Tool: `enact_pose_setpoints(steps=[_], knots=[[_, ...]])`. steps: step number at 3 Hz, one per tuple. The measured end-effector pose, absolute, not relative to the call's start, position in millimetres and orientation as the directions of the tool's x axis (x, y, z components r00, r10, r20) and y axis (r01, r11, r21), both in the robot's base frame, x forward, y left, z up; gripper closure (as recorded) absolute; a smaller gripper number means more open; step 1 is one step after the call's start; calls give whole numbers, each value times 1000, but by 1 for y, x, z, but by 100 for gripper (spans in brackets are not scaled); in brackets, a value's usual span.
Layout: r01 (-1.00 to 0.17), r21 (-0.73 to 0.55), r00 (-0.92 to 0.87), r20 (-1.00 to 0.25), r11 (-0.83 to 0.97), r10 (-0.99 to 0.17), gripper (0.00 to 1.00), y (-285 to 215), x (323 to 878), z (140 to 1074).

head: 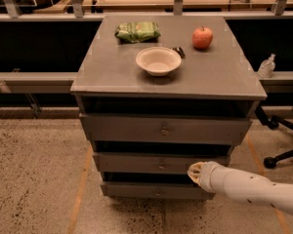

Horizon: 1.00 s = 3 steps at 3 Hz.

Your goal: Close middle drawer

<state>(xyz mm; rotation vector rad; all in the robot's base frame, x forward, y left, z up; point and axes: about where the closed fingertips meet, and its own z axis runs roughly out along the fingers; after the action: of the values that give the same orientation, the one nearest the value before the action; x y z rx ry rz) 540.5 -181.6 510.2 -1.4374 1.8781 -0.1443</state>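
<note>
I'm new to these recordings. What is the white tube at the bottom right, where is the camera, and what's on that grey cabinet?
The white tube is the robot's single arm. Its tip is the gripper, which sits at the front of the middle drawer, right of its knob. Nothing can be seen carried in it. The one camera looks down on the cabinet from the front. On top lie a white bowl, an apple, a green packet and a small dark item.
</note>
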Motion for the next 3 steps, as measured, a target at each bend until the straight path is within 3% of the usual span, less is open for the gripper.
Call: enact_pose_setpoints(steps=[1,3], knots=[[-828,-451,-91,-480,334,-873,82,-178,523,506],[-829,-449,-90,-481,333,-872,35,-176,523,506]])
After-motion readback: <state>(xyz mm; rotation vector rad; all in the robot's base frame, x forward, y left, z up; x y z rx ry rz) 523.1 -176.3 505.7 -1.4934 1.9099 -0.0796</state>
